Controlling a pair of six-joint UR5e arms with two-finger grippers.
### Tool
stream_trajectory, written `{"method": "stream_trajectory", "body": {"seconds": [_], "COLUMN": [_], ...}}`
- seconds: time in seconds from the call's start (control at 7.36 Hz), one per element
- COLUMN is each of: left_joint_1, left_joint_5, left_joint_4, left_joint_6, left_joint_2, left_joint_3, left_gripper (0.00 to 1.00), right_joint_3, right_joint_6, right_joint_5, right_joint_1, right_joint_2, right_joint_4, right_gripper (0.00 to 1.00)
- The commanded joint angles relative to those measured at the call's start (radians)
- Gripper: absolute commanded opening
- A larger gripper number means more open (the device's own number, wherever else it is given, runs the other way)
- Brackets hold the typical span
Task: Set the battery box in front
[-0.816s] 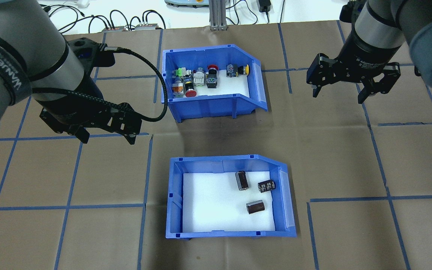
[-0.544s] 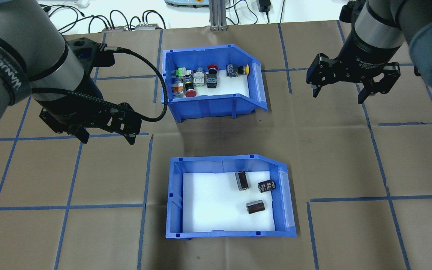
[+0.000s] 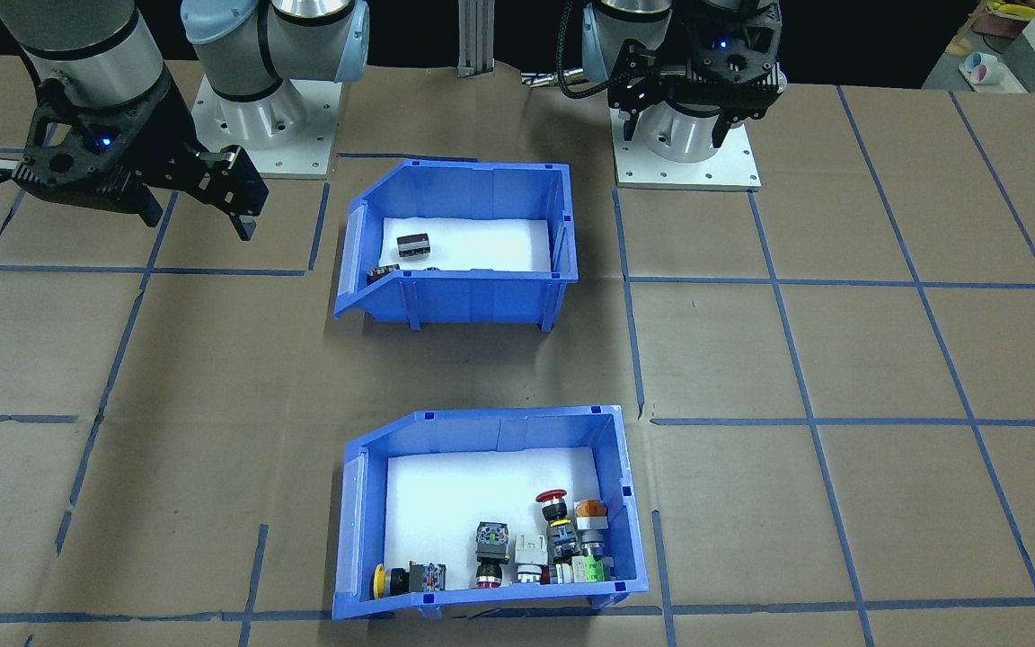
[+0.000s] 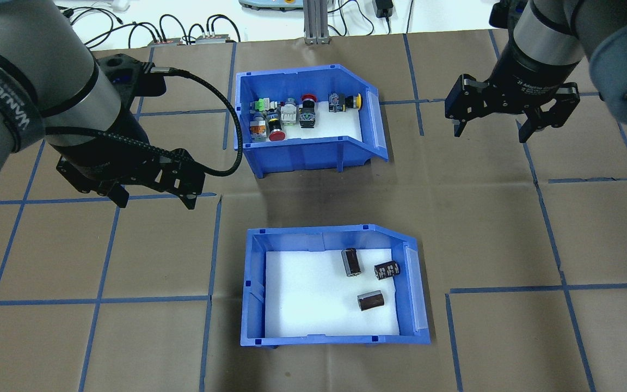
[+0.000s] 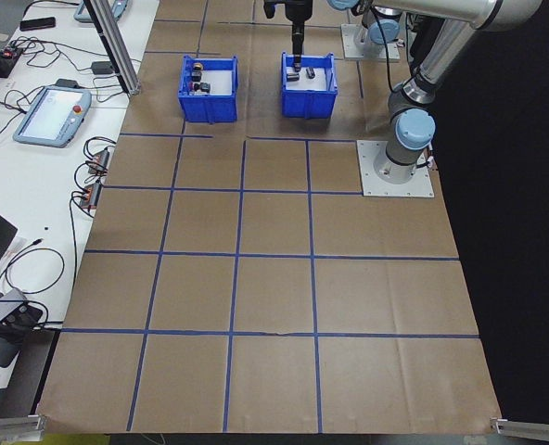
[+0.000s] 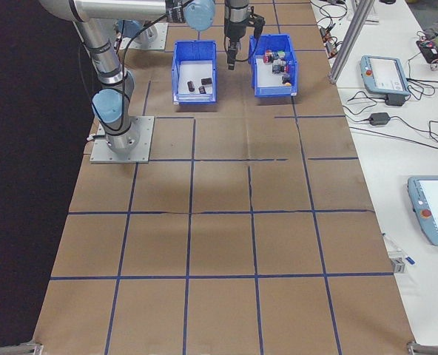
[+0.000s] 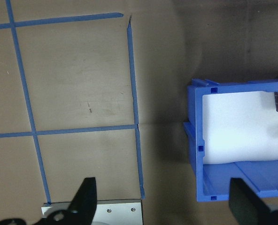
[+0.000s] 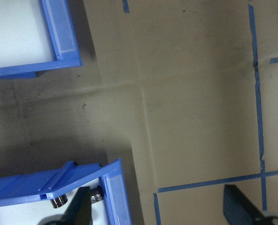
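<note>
The battery box (image 4: 333, 338) is a blue open-top bin with a white floor and three dark cylinders (image 4: 370, 300) lying towards its right side. It stands on the near half of the table, and in the front-facing view it is the upper bin (image 3: 473, 298). My left gripper (image 4: 155, 202) hovers open to the left of the box and a little beyond it, holding nothing. The left wrist view shows the box's corner (image 7: 198, 140) off to one side of the fingers. My right gripper (image 4: 490, 135) hangs open and empty far to the right, level with the other bin.
A second blue bin (image 4: 313, 155) holding coloured push-buttons and switches stands on the far side of the battery box, with a strip of brown table between them. Cables and control boxes (image 4: 183, 38) lie past the table's far edge. The arm bases (image 3: 686, 162) flank the battery box.
My right gripper has drifted slightly away from the robot, still open. The left gripper and both bins have stayed where they were.
</note>
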Motion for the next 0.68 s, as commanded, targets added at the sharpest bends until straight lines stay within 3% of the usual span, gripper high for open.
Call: {"method": "stream_trajectory", "body": {"seconds": [0.0, 0.27, 0.54], "left_joint_1": [0.0, 0.002, 0.0], "left_joint_5": [0.0, 0.006, 0.001], "left_joint_4": [0.004, 0.006, 0.026], "left_joint_6": [-0.01, -0.087, -0.476], "left_joint_2": [-0.017, -0.031, -0.019], "left_joint_3": [0.0, -0.011, -0.06], "left_gripper": [0.99, 0.99, 0.99], "right_joint_3": [-0.028, -0.095, -0.173], "right_joint_6": [-0.178, -0.328, -0.602], "right_joint_5": [-0.04, -0.032, -0.027], "right_joint_1": [0.001, 0.001, 0.008], "right_joint_2": [0.039, 0.122, 0.228], "right_joint_4": [-0.043, -0.034, -0.032], "right_gripper": [1.0, 1.0, 1.0]}}
